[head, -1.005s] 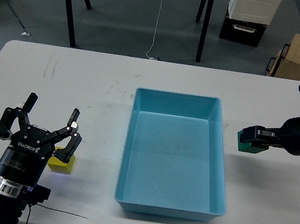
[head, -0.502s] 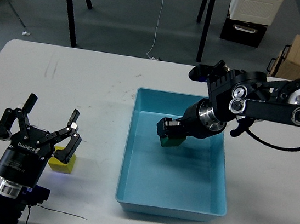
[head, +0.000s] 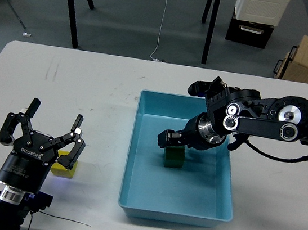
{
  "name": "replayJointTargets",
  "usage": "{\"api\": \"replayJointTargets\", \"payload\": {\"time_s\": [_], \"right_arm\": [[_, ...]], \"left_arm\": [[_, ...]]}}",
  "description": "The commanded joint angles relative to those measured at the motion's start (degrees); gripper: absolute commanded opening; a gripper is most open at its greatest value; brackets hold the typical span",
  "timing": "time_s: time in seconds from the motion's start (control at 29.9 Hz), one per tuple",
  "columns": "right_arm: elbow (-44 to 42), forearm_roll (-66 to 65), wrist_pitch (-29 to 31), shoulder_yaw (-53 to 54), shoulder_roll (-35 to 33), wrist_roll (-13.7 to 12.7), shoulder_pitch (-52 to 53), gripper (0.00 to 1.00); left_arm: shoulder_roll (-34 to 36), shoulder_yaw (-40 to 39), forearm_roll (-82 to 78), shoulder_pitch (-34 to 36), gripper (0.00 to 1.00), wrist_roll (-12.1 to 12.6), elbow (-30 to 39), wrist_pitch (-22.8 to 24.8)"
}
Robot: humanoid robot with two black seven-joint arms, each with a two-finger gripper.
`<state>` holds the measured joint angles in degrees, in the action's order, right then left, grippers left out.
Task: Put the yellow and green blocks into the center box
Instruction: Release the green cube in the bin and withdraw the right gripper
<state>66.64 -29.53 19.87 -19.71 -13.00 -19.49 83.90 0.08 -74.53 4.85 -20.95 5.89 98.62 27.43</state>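
Right gripper [head: 172, 139] reached from the right over the light blue tray [head: 173, 214], its fingers sitting right at the top of the green block [head: 174, 158]; the block rested on the tray floor near the middle, but whether the fingers were clamped on it or parted could not be told. Left gripper [head: 51, 135] hung spread open above the white table [head: 90, 84] at the left, with the yellow block [head: 63, 167] on the table just under its fingers, outside the tray
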Motion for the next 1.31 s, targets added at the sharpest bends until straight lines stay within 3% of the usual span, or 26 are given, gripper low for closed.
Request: {"api": "replayJointTargets", "payload": {"time_s": [0.0, 0.23, 0.4, 0.57, 0.7, 0.94, 1.11, 1.27], "right_arm": [[-4.9, 8.3, -0.4, 6.9, -1.7, 0.1, 0.1, 1.0], [-15.4, 22.5, -0.2, 28.2, -7.8, 0.6, -2.1, 1.0], [-22.8, 23.9, 0.3, 54.2, -9.1, 0.9, -12.9, 1.0], [-22.9, 25.9, 2.9, 78.5, -11.1, 3.8, -27.2, 1.0], [-15.8, 34.3, 6.2, 93.4, -13.5, 4.6, -43.6, 1.0], [7.1, 38.8, 6.4, 114.8, -12.8, 5.2, -78.8, 1.0], [18.4, 42.1, 6.5, 122.7, -2.9, 5.6, -97.9, 1.0], [26.9, 42.3, 6.7, 123.7, 7.6, 5.7, -108.6, 1.0]], "left_arm": [[-0.1, 0.0, -0.4, 0.0, 1.0, 0.1, 0.1, 0.0], [-0.1, -0.2, -0.4, 1.0, 1.0, 0.1, 0.1, 0.0], [-0.1, -0.5, -0.3, 2.0, 1.0, 0.1, 0.0, 0.0], [0.2, -1.3, -0.1, 2.1, 1.0, 0.2, 0.0, 0.6], [0.3, -3.1, 0.0, 3.0, 1.0, 0.4, 0.0, 0.6], [0.4, -3.8, 0.1, 4.3, 1.0, 0.4, 0.0, 0.3], [0.3, -3.8, 0.2, 5.2, 1.0, 0.0, 0.1, 0.2], [0.2, -3.9, 0.2, 5.2, 1.0, -0.1, 0.2, 0.3]]}}
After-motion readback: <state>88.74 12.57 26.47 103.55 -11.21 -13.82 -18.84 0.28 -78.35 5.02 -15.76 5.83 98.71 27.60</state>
